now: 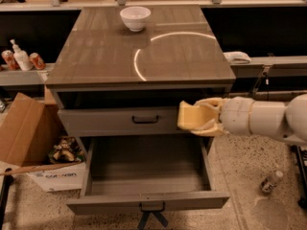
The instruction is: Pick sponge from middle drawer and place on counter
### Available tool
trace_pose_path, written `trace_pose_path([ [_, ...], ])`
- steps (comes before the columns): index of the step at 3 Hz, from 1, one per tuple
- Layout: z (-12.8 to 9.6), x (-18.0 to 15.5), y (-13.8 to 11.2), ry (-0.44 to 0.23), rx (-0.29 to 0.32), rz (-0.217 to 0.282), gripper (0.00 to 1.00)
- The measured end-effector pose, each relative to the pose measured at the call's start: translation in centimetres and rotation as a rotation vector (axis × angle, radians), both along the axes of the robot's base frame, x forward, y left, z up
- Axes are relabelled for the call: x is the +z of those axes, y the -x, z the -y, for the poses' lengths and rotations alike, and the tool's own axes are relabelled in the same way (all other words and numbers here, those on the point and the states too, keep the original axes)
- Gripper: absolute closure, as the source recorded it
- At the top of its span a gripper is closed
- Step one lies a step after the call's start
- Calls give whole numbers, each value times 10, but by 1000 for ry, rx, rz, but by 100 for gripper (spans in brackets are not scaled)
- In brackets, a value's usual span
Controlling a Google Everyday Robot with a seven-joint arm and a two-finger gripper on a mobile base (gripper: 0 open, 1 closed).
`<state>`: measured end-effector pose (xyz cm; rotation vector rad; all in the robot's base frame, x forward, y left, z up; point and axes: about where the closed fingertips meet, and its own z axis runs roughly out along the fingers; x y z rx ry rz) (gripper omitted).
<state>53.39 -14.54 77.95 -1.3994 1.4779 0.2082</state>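
Observation:
My gripper comes in from the right on a white arm and is shut on the pale-yellow sponge. It holds the sponge in the air above the right side of the open middle drawer, level with the shut upper drawer front. The middle drawer is pulled out and nothing shows inside it. The glossy grey-brown counter lies above and behind the gripper, with a bright curved glare on it.
A white bowl stands at the back of the counter. A cardboard box and a white box of clutter sit on the floor at the left. A bottle and two cans stand on a left shelf. A small bottle lies on the floor at the right.

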Motion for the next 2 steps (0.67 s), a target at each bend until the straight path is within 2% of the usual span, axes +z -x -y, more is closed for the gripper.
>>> trace_pose_path([
  [1, 2, 61, -23, 9, -3, 87, 100],
  [2, 2, 61, -23, 9, -3, 87, 100],
])
